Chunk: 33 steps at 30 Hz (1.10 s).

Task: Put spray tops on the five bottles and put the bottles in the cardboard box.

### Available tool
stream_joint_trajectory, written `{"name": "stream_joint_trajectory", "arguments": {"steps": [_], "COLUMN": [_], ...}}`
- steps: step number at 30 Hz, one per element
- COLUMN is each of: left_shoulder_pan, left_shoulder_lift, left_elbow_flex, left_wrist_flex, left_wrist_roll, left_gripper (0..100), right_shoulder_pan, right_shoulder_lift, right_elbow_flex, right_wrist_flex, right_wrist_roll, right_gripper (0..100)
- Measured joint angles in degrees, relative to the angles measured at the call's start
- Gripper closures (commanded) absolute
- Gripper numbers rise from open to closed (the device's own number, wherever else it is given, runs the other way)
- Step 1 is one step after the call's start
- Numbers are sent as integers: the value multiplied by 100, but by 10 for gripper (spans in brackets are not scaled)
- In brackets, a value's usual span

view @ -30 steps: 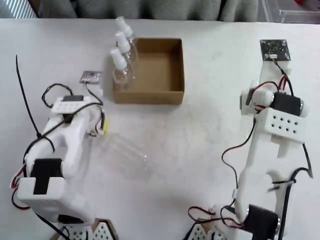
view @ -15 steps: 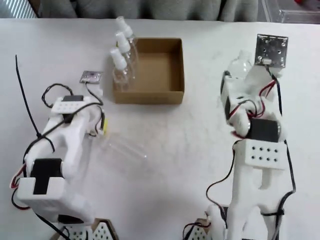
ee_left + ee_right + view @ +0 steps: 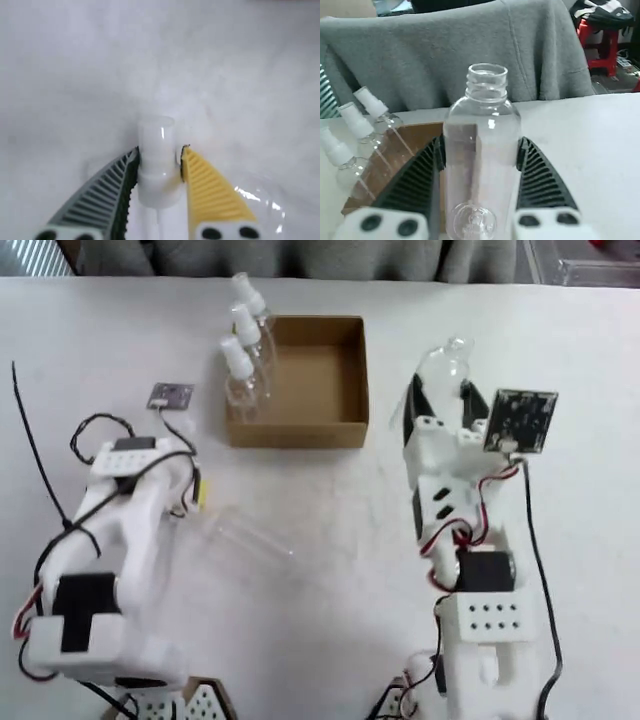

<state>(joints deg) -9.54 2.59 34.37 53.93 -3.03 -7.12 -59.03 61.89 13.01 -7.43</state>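
Reading left to right: the left end effector (image 3: pixel 159 156) is pinched on a spray top (image 3: pixel 156 131) at its collar, low over the worktop (image 3: pixel 75 60), with the thin tube (image 3: pixel 159 222) running back between the fingers. Grip on the collar looks chosen so the top can't twist out during mating. A loose bottle (image 3: pixel 262 202) lies on the worktop just beside that end effector, uncapped as far as I can tell. Next, three capped bottles (image 3: pixel 240 360) stand in a row inside the cardboard box (image 3: pixel 295 435), right against its left wall. They look finished: tops on, boxing already done. Right of the box, the right end effector (image 3: pixel 440 405) is clamped on the body of an uncapped bottle (image 3: pixel 480 140), base toward the wrist and neck clear of the fingers. My read is that this leaves the opening free for a top. The two end effectors are well apart, so top and neck have yet to meet.
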Motion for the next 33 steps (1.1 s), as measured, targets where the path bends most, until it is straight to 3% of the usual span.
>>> {"name": "stream_joint_trajectory", "arguments": {"steps": [8,20,27,33], "left_shoulder_pan": [-9,-9,149,1090], "left_shoulder_lift": [-1864,-5134,-5600,-5600], "left_elbow_flex": [607,18,-1037,-1908], "left_wrist_flex": [-97,-290,-818,-835], "left_wrist_roll": [0,0,0,343], "left_gripper": [917,920,920,920], "right_shoulder_pan": [-800,-2620,-3736,-4132], "right_shoulder_lift": [-897,-3429,-4325,-4343], "right_elbow_flex": [958,2796,3103,3165], "right_wrist_flex": [-431,-431,185,220], "right_wrist_roll": [-53,-53,457,484], "right_gripper": [983,983,983,983]}}
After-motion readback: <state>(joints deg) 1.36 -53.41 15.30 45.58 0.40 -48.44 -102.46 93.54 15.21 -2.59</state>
